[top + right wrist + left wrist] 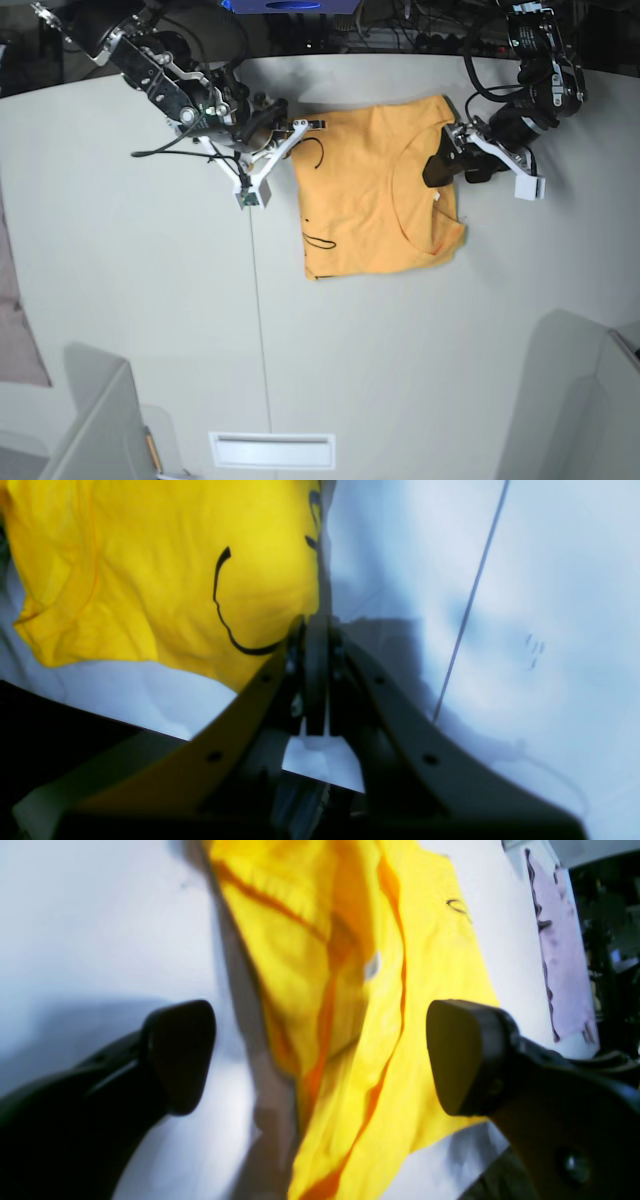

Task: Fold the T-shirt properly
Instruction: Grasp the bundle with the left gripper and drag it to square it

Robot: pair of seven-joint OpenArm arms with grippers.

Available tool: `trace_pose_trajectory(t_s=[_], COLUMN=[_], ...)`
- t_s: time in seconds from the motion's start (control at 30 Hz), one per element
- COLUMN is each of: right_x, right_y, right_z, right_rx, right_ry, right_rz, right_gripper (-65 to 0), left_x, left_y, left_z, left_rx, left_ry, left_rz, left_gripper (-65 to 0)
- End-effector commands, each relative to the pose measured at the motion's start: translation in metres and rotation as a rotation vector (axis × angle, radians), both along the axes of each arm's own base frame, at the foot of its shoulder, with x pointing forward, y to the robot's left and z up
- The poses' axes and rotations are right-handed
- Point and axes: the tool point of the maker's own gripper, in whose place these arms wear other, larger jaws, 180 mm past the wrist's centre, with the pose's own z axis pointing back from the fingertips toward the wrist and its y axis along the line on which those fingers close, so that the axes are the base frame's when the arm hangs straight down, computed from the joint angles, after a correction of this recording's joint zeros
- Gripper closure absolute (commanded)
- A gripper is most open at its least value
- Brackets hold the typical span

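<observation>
The orange-yellow T-shirt (375, 190) lies on the white table, folded into a rough rectangle, with its neckline toward the right. A thin black curved line (220, 605) marks its cloth. In the left wrist view the shirt (350, 990) lies in creases below my left gripper (320, 1060). That gripper is open wide, and nothing sits between its two dark fingers (180, 1055). In the base view it hovers over the shirt's right edge (450, 160). My right gripper (316, 625) is shut above the shirt's left edge, at its upper left corner (300, 127).
A pale pinkish-grey cloth (565, 955) lies at the table's far side, also at the base view's left edge (15, 330). A thin seam (258, 330) runs down the table. Grey panels (100, 420) (570, 400) stand at the front corners, with a white slot (272, 450) between them.
</observation>
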Motion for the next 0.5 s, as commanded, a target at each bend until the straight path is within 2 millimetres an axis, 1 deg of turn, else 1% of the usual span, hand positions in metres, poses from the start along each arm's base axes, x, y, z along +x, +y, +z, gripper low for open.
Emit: trace_pose_trajectory(t_s=[0.0, 0.03, 0.1, 0.2, 0.27, 0.37, 0.4, 0.43, 0.47], right_x=[0.008, 0.008, 0.008, 0.009, 0.005, 0.006, 0.005, 0.005, 0.008], right_y=[0.002, 0.002, 0.002, 0.003, 0.002, 0.001, 0.000, -0.002, -0.011], right_z=[0.009, 0.009, 0.010, 0.011, 0.008, 0.008, 0.007, 0.006, 0.005], right_rx=[0.013, 0.014, 0.016, 0.018, 0.017, 0.018, 0.019, 0.018, 0.010], right_ry=[-0.040, -0.040, -0.041, -0.042, -0.033, -0.054, -0.061, -0.069, -0.079], right_rz=[0.001, 0.001, -0.001, -0.002, -0.002, -0.012, -0.019, -0.030, -0.057], right_gripper=[0.0, 0.0, 0.0, 0.0, 0.0, 0.0, 0.0, 0.0, 0.0], left_x=[0.008, 0.011, 0.015, 0.016, 0.014, 0.011, 0.013, 0.015, 0.016], left_y=[-0.005, -0.010, -0.013, -0.021, -0.028, -0.039, -0.043, -0.046, -0.048], left_z=[0.009, 0.009, 0.001, -0.022, -0.032, -0.038, -0.037, -0.037, -0.037], left_rx=[-0.007, -0.013, -0.008, -0.018, -0.022, -0.028, -0.030, -0.031, -0.032], left_ry=[-0.042, -0.043, -0.013, 0.074, 0.104, 0.125, 0.122, 0.122, 0.123], left_rz=[-0.012, -0.015, -0.011, 0.013, 0.000, -0.030, -0.039, -0.050, -0.054], left_gripper=[-65.0, -65.0, -65.0, -65.0, -65.0, -65.0, -65.0, -65.0, -64.2])
